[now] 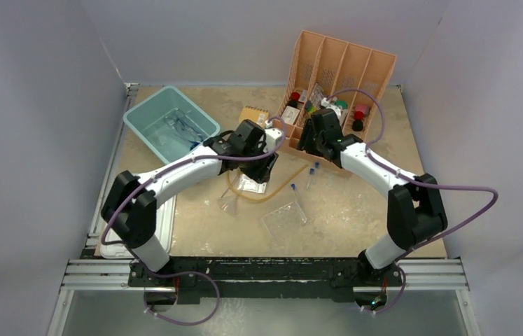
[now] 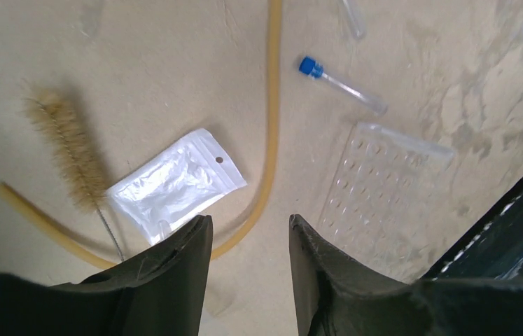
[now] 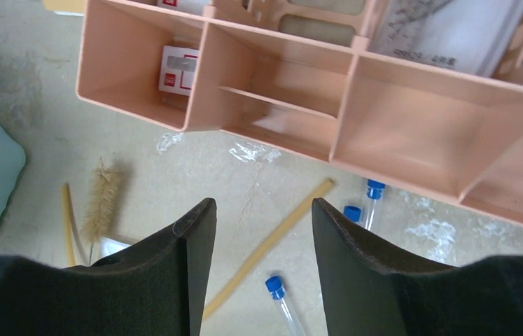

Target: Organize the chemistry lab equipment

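My left gripper [image 1: 259,175] [image 2: 248,224] is open and empty, hovering over the small clear bag [image 2: 174,185] [image 1: 250,185] and the amber tubing [image 2: 272,105] [image 1: 267,197]. A blue-capped test tube [image 2: 342,84] and the clear tube rack [image 2: 377,189] [image 1: 284,217] lie just beyond. My right gripper [image 1: 308,144] [image 3: 262,206] is open and empty in front of the peach divider [image 3: 447,126], above the tubing [image 3: 272,241] and three test tubes [image 3: 283,301] [image 3: 370,203] [image 3: 351,212]. Blue-framed goggles [image 1: 183,127] lie in the teal bin [image 1: 139,119]. The tongs are not clearly visible.
A bristle brush [image 2: 69,150] [image 3: 101,203] lies beside the bag. The orange notepad [image 1: 253,114] sits behind my left gripper. A clear funnel-like piece [image 1: 229,204] lies left of the tubing. The divider [image 1: 377,66] stands at the back right. A white tray [image 1: 167,227] lies under the left arm.
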Available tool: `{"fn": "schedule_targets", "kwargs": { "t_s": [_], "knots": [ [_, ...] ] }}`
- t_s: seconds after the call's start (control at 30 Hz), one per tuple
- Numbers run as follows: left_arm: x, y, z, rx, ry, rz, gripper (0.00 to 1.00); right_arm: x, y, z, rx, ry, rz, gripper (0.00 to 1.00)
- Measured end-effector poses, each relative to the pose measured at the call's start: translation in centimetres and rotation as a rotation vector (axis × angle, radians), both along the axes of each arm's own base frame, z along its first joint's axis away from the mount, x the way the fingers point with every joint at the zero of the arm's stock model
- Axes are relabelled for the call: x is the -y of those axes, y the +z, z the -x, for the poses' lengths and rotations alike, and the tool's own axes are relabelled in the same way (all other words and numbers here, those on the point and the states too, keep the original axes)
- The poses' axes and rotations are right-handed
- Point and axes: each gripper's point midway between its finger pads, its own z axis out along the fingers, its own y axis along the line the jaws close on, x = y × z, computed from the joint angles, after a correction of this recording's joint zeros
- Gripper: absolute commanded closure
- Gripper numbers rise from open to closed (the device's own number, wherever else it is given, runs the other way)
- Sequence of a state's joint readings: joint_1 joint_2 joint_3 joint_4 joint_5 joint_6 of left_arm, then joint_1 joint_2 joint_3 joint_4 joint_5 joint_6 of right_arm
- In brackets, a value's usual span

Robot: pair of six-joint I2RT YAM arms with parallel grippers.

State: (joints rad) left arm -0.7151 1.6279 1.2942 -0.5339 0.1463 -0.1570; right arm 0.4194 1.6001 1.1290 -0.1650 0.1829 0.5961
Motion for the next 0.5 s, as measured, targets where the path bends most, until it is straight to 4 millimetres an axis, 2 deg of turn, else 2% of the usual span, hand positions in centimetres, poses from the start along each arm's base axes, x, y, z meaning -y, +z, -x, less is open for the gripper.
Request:
{"fn": "schedule_targets", "kwargs": {
  "t_s": [0.17,0.27,0.4,0.5],
  "knots": [
    [-0.1,-4.0,1.4,-0.079,-0.097,-0.099,0.6,1.5,-0.4,0.9,-0.03,-0.074,-0.017,0.45],
    [-0.7,-5.9,1.6,-0.113,-0.101,-0.156,0.66,3.0,-1.3,1.5,-0.063,-0.127,-0.016,0.45],
    [-2.5,-7.5,0.3,-0.083,-0.003,-0.263,0.8,4.5,-2.4,2.4,-0.1,-0.173,-0.009,0.45],
    [-4.1,-7.9,-1.1,-0.033,0.092,-0.337,0.83,4.9,-2.5,2.8,-0.107,-0.181,-0.007,0.45]
  ]
}}
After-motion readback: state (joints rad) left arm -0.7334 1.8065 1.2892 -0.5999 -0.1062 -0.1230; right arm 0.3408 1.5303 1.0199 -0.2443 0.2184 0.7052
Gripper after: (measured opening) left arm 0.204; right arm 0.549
